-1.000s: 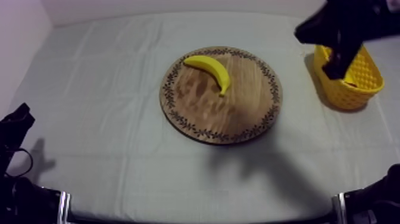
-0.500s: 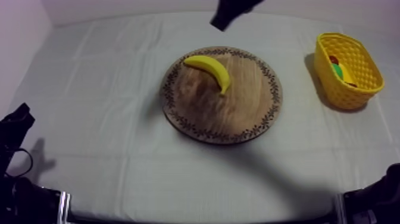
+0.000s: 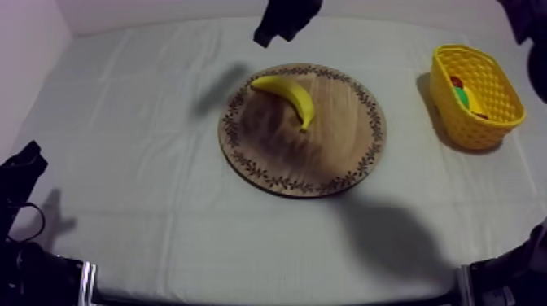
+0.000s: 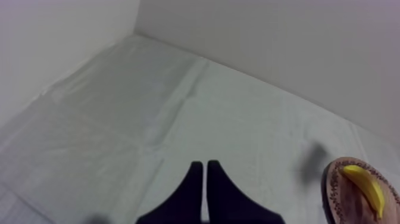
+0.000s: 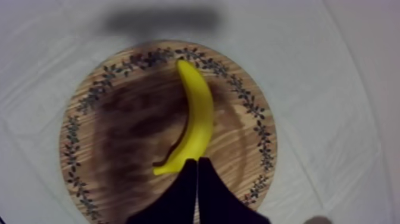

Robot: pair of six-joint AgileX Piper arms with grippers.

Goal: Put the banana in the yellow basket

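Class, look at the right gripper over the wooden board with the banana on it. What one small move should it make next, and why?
Probably it should open the right gripper before it goes lower. Its fingers lie together as a narrow wedge, held above the banana, which rests untouched on the wooden board. Shut fingers could not straddle the fruit for a lift to the yellow basket.

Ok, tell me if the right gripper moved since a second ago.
Yes: right gripper swung from over the yellow basket to beyond the wooden board.

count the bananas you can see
1: the banana lies on the far half of the round wooden board. The yellow basket holds partly hidden fruit, so another could be inside.
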